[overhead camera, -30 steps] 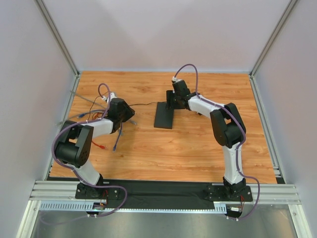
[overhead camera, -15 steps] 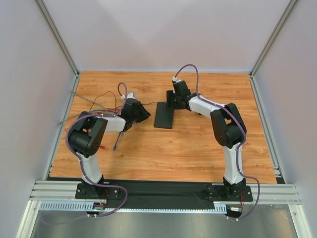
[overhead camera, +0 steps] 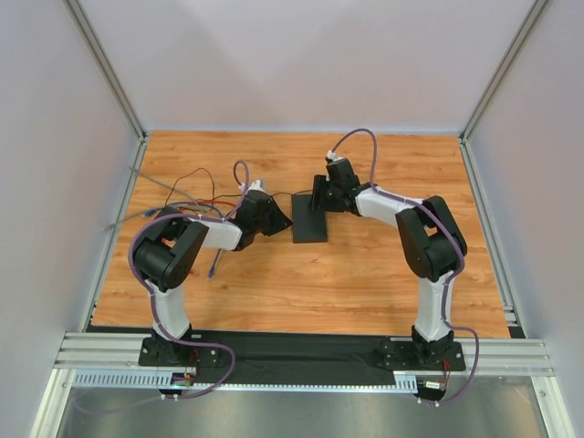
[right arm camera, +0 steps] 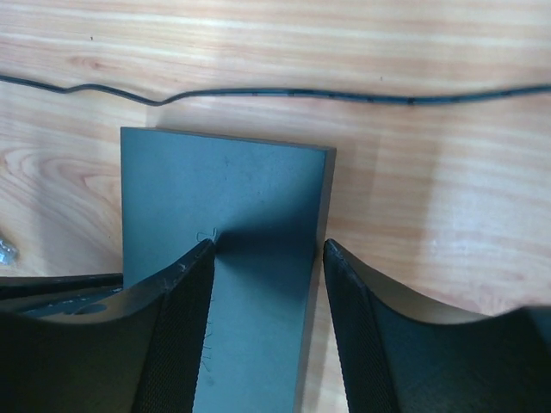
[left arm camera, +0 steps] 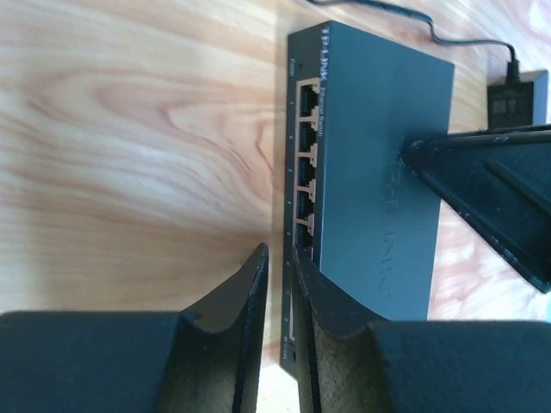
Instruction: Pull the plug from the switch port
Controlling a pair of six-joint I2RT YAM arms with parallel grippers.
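Observation:
The switch (overhead camera: 308, 224) is a flat matte-black box lying mid-table. In the left wrist view the switch (left arm camera: 379, 146) shows a row of ports (left arm camera: 306, 155) along its narrow edge; those in sight hold no plug, and the lowest is hidden behind my finger. My left gripper (overhead camera: 285, 222) is at that port edge, and in its own view (left arm camera: 280, 258) the jaws are almost together with part of that edge showing between them. My right gripper (overhead camera: 319, 199) is open on the switch (right arm camera: 224, 198); in its own view (right arm camera: 269, 245) one finger rests on the top face and the other is off the side.
A thin black cord (right arm camera: 284, 93) runs on the wood beyond the switch to a small black adapter block (left arm camera: 516, 96). Loose red, black and blue cables (overhead camera: 182, 196) lie at the left; one blue-tipped cable (overhead camera: 214, 263) lies beside the left arm. Frame posts and walls surround the table.
My left arm has swung right, from the loose cables to the switch's port edge. The switch has turned and shifted slightly right, and my right gripper has moved with it.

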